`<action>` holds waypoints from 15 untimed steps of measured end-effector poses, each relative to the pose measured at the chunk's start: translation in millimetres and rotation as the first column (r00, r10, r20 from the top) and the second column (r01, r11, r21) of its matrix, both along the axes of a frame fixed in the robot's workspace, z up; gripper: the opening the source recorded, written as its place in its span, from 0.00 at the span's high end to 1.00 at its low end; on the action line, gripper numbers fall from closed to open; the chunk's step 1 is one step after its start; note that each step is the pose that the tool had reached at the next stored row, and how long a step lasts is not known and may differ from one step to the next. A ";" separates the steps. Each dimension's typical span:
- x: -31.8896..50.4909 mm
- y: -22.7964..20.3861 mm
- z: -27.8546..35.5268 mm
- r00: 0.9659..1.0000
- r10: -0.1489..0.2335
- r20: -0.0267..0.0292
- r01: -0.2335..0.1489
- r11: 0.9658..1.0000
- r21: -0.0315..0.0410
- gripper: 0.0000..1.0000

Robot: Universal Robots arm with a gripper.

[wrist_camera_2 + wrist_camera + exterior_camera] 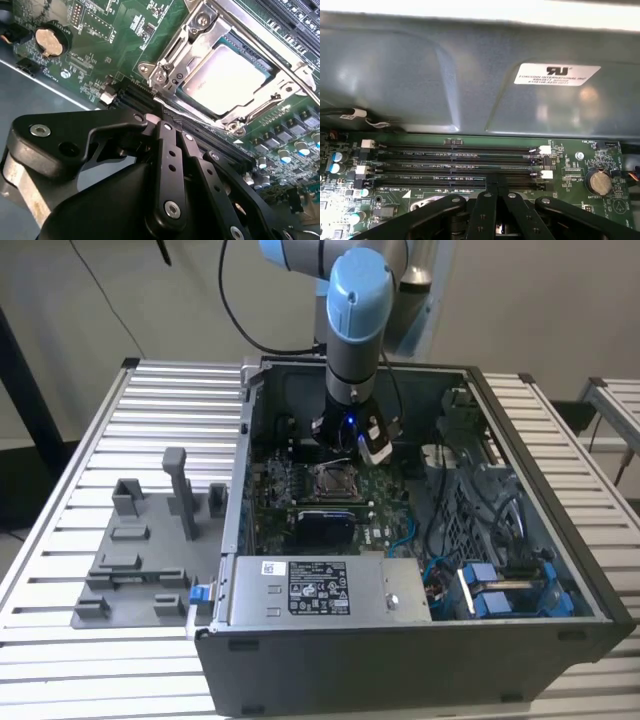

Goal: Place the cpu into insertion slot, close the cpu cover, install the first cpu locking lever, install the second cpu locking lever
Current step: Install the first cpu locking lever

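Cpu [227, 75] lies under cpu cover [197, 40], just beyond closed jaws.

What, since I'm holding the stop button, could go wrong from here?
1. The gripper, shut, hangs close to the memory slots; a small drift might scrape them or the green board.
2. The cpu cover lies over the cpu; if it is not flat, clamping it might strain the cpu.

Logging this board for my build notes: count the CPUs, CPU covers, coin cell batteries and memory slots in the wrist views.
cpu: 1
cpu cover: 1
coin cell battery (same one in both wrist views): 1
memory slots: 4
Total: 7
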State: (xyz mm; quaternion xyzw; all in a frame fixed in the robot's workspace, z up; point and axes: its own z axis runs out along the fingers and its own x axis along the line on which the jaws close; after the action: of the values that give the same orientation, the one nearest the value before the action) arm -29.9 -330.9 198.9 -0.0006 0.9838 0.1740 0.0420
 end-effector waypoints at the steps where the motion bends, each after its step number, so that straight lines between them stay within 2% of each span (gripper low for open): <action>1: -0.7 0.0 2.0 1.000 0.000 0.000 0.000 1.000 0.001 0.89; 6: -12.2 0.7 12.2 1.000 0.000 0.001 0.000 1.000 0.002 0.89; 12: -27.4 1.7 34.3 1.000 0.000 0.001 0.000 1.000 0.003 0.89; 15: -37.4 1.8 37.5 1.000 0.000 0.002 0.000 1.000 0.003 0.89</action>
State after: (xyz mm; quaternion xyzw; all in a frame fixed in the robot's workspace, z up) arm -67.3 -329.1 236.4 -0.0008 0.9835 0.1756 0.0431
